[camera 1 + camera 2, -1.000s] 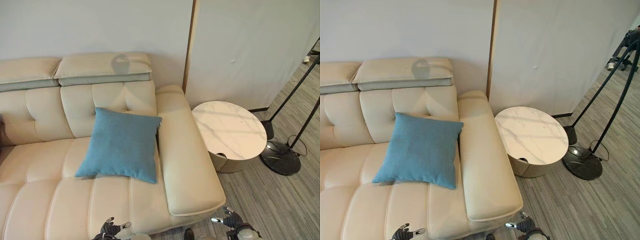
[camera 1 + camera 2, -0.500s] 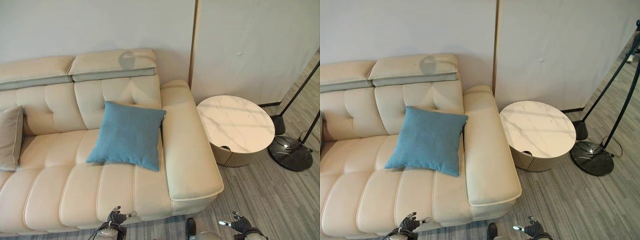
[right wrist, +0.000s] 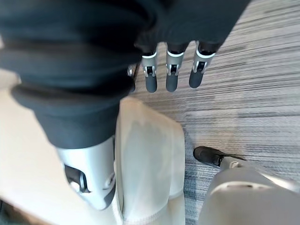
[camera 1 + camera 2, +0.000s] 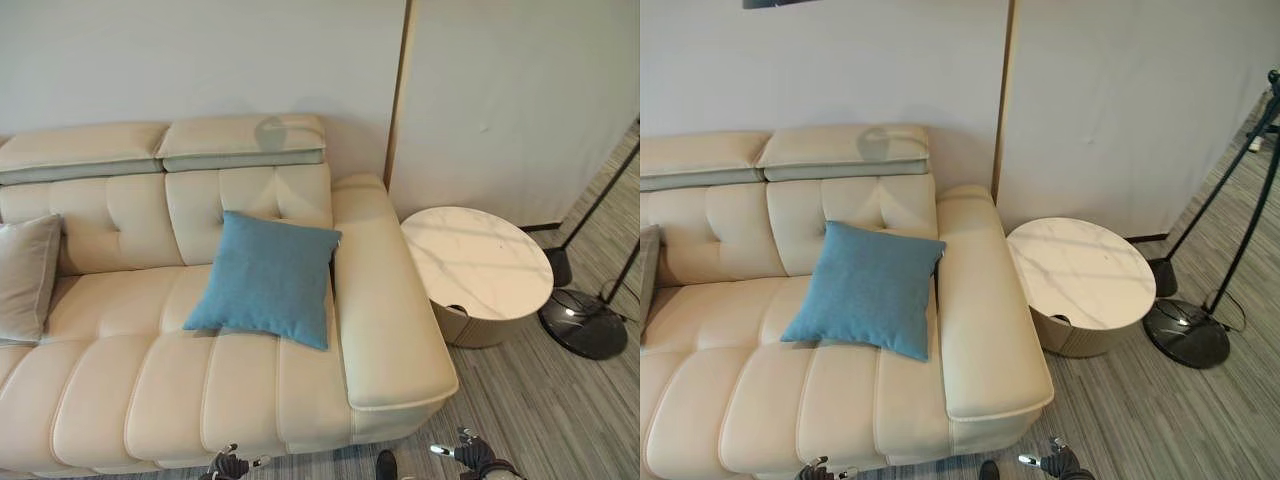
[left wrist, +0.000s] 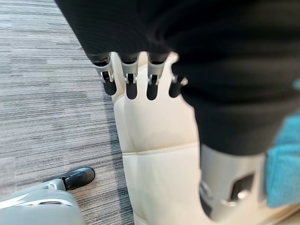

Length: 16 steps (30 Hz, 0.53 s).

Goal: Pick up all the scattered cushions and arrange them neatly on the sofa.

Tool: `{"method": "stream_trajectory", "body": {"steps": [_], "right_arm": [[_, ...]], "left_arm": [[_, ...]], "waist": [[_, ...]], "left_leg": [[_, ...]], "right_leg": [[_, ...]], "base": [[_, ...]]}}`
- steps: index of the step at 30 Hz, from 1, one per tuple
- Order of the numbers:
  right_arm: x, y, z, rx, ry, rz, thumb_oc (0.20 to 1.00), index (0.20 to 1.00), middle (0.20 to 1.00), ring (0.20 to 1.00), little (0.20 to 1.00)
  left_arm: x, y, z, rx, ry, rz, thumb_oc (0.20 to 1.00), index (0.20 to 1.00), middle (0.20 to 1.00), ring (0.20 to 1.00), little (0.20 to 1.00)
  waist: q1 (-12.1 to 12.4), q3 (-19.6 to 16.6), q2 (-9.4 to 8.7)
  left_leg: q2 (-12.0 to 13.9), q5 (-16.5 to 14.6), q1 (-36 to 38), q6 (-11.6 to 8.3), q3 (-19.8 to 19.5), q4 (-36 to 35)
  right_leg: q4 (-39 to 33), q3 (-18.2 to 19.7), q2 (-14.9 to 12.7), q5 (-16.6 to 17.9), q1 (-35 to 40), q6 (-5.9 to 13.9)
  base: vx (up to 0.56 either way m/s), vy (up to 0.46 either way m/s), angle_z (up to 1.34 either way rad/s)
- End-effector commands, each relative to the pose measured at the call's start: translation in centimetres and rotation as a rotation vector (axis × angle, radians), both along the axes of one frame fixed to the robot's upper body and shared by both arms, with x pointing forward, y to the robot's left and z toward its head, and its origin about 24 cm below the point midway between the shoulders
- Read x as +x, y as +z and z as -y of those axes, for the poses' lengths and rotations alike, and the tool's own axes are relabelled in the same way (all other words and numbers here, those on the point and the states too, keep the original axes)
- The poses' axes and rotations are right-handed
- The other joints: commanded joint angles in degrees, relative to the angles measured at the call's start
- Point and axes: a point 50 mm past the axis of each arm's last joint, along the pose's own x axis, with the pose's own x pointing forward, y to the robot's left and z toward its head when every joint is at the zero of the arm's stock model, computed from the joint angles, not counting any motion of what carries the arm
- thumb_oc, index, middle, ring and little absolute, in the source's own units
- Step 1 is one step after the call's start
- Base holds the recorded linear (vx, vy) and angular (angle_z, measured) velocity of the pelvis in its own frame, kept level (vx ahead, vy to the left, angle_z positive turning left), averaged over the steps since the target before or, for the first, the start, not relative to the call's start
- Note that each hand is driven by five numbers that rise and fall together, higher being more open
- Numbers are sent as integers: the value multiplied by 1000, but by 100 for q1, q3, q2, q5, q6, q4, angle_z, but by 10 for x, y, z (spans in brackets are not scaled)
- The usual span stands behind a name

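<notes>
Cream leather sofa (image 4: 150, 380) against pale wall, grey striped floor (image 4: 540, 410) in front. Grey cushion (image 4: 25, 280) leaning on backrest at far left. Blue cushion (image 4: 265, 278) propped against backrest, just beside armrest (image 4: 385, 310). Round marble-top side table (image 4: 475, 265) near armrest; black floor-lamp base (image 4: 583, 322) at far right. Left hand (image 5: 136, 82) low before sofa front, fingers (image 5: 131, 86) straight, apart, holding nothing. Right hand (image 3: 171, 70) over floor, fingers (image 3: 171, 78) straight, apart, empty.
</notes>
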Motion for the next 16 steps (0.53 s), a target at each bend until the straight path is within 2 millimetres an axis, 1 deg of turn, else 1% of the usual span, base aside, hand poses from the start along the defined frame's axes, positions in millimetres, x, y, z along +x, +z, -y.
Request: {"method": "stream_trajectory", "body": {"steps": [1,2,3,4,5,6,8,10,11,16], "right_arm": [[35,10,-6,-7,28,78,1000,1000,1000,1000,1000],[30,8,-6,-3,24,67,1000,1000,1000,1000,1000],[30,8,-6,-3,24,67,1000,1000,1000,1000,1000],[26,5,-8,6,25,48,1000,1000,1000,1000,1000],[24,4,-7,3,33,35,1000,1000,1000,1000,1000],[24,4,-7,3,33,35,1000,1000,1000,1000,1000],[20,3,-6,-5,36,11,1000,1000,1000,1000,1000],[19,2,-5,-4,32,10,1000,1000,1000,1000,1000],[14,1,-3,-5,22,-5,1000,1000,1000,1000,1000],[11,0,-3,-1,14,-19,1000,1000,1000,1000,1000]], "left_arm": [[25,8,-6,52,-78,45,1000,1000,1000,1000,1000],[24,7,-6,50,-86,37,1000,1000,1000,1000,1000],[24,7,-6,50,-86,37,1000,1000,1000,1000,1000],[21,6,-6,40,-78,28,1000,1000,1000,1000,1000],[17,5,-7,32,-71,17,1000,1000,1000,1000,1000],[17,5,-7,32,-71,17,1000,1000,1000,1000,1000],[9,2,-6,14,-60,-17,1000,1000,1000,1000,1000],[6,1,-6,12,-61,-28,1000,1000,1000,1000,1000],[1,-1,-6,13,-70,-53,1000,1000,1000,1000,1000],[-5,-4,-2,8,-82,-87,1000,1000,1000,1000,1000]], "waist": [[-61,249,177],[-56,207,154],[-57,208,154],[-16,134,122],[28,48,83],[29,49,83],[73,-74,38],[70,-88,21],[44,-99,-1],[11,-129,-1]], "left_leg": [[43,-118,-366,-57,69,12],[15,-132,-386,-54,55,12],[15,-132,-385,-54,55,12],[-14,-154,-376,-60,91,12],[1,-150,-384,-90,155,12],[1,-150,-384,-90,155,12],[37,-151,-322,-120,260,12],[39,-149,-291,-124,272,12],[56,-134,-257,-146,271,12],[70,-130,-226,-179,257,12]], "right_leg": [[1270,48,136,-1285,-64,273],[1179,81,140,-1345,67,269],[1179,81,140,-1345,68,269],[986,33,108,-1316,237,263],[630,8,120,-1226,346,259],[629,8,120,-1225,346,259],[178,36,191,-1132,540,246],[123,51,204,-1120,587,235],[69,60,230,-1110,638,211],[-27,58,250,-1081,705,192]], "base": [[-166,65,-21],[-33,12,-18],[1,7,-13],[-5,-40,-8],[-5,-40,-20],[-8,-76,-39],[26,-112,-29],[11,-88,-6],[-12,-83,-18],[-13,-61,-7]]}}
